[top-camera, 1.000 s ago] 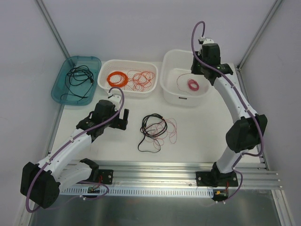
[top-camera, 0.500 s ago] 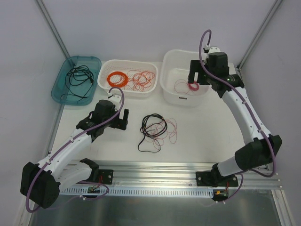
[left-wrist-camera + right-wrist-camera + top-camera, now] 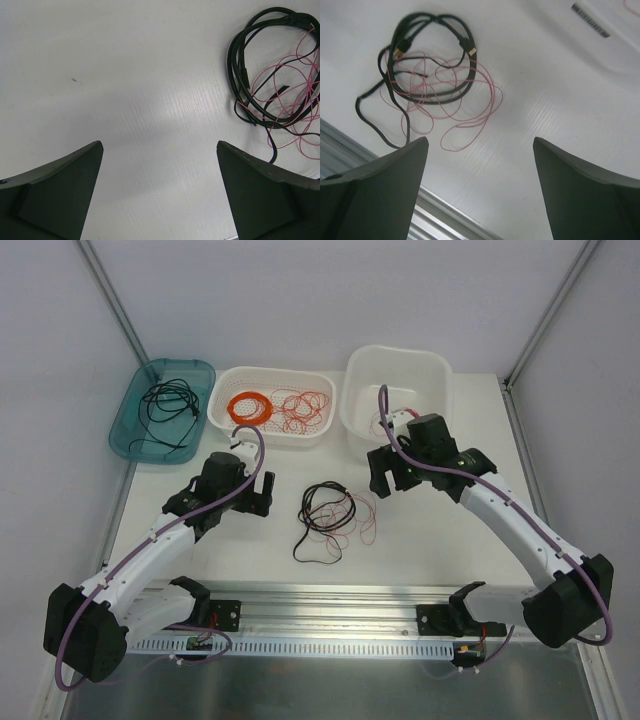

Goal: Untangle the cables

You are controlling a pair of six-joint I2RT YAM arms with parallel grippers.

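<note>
- The cables (image 3: 330, 518) lie on the white counter (image 3: 440, 540), near the middle and a little toward the front.
- They are a loose, messy pile: thick black loops with a thin pink-red wire running over and under them.
- The right wrist view shows two small gold plug ends on the black loops.
- The left tool (image 3: 159, 146) is wide open and holds nothing.
- It sits to the left of the cables and does not touch them. Bare counter shows between its two fingers.
- The right tool (image 3: 480, 141) is wide open too, and it holds nothing.
- It is behind the cables and to their right, just in front of the white tub (image 3: 395, 352). It does not touch the cables.
- Neither tool touches the counter.
- At the back left is a blue-green tray (image 3: 128, 425) with a black wire (image 3: 166, 403) in it.
- Beside the tray is a white basket (image 3: 270, 372). It holds a neat orange coil (image 3: 248, 405) and some loose red wire (image 3: 305, 408).
- A metal rail (image 3: 350, 597) runs along the front edge of the counter.
</note>
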